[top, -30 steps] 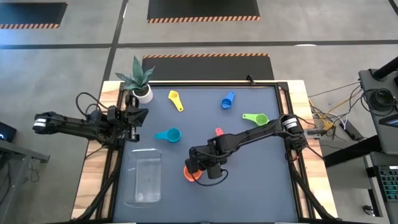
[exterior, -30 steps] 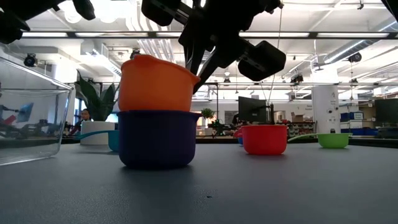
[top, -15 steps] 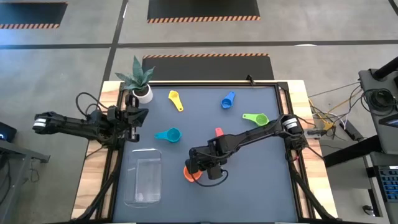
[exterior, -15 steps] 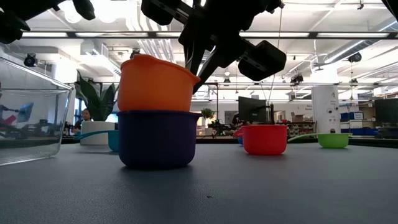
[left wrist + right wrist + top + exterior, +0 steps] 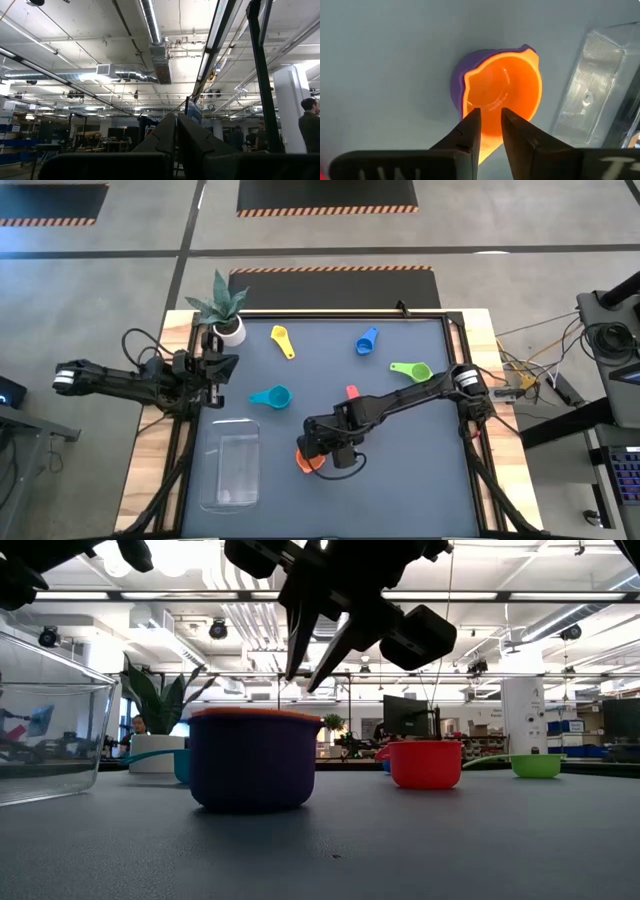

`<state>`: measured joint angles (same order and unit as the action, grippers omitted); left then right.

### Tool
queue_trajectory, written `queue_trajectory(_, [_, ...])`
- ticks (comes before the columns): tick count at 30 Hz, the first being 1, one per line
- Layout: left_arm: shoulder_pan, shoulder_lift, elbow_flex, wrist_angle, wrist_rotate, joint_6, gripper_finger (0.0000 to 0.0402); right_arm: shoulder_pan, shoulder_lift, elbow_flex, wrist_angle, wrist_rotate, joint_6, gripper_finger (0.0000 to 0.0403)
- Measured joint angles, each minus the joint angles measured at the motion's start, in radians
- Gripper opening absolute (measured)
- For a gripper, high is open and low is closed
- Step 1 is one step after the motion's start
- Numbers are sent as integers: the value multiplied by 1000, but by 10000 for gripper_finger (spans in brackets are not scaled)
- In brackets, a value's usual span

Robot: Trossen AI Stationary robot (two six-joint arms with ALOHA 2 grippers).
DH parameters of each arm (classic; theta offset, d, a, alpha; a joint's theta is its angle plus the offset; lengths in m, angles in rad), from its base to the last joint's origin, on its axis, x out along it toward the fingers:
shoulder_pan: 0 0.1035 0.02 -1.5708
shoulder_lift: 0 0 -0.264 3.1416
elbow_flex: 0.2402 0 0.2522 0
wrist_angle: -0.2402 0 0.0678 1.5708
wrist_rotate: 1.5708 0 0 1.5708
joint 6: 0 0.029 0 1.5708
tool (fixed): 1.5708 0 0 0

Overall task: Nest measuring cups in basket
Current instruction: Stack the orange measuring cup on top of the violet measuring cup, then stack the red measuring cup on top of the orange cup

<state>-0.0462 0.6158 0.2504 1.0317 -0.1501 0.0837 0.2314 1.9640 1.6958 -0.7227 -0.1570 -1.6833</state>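
Observation:
The orange measuring cup (image 5: 505,95) sits nested inside the purple one (image 5: 255,760), which stands on the dark mat. In the low view only the orange rim (image 5: 255,712) shows above the purple wall. My right gripper (image 5: 302,683) hangs just above that rim, pointing steeply down. It is open a little and its fingertips are clear of the cups. In its wrist view the fingers (image 5: 470,130) stand over the orange cup's near edge. The clear basket (image 5: 232,465) lies left of the pair. My left gripper (image 5: 225,367) is shut and raised at the table's left edge.
Loose cups lie across the mat's far half: yellow (image 5: 283,340), blue (image 5: 366,341), green (image 5: 412,370), teal (image 5: 271,397) and red (image 5: 351,392). A white pot with a spiky plant (image 5: 226,310) stands at the far left corner.
My right gripper has opened and let go of the orange cup. The cup had stood high on the purple one and has dropped down into it, so only its rim shows now. The gripper has kept its place above.

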Motion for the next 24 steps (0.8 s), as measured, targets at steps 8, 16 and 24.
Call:
queue_trajectory(8, [0,0,0,-1,0,-9,0,5,-18,-1,-10,1,8,80])
queue_trajectory(16, [0,7,0,-22,1,-48,0,18,-160,0,41,151,541,41])
queue_trajectory(24, [0,72,0,-24,1,-53,0,5,-309,-27,-83,186,1013,9])
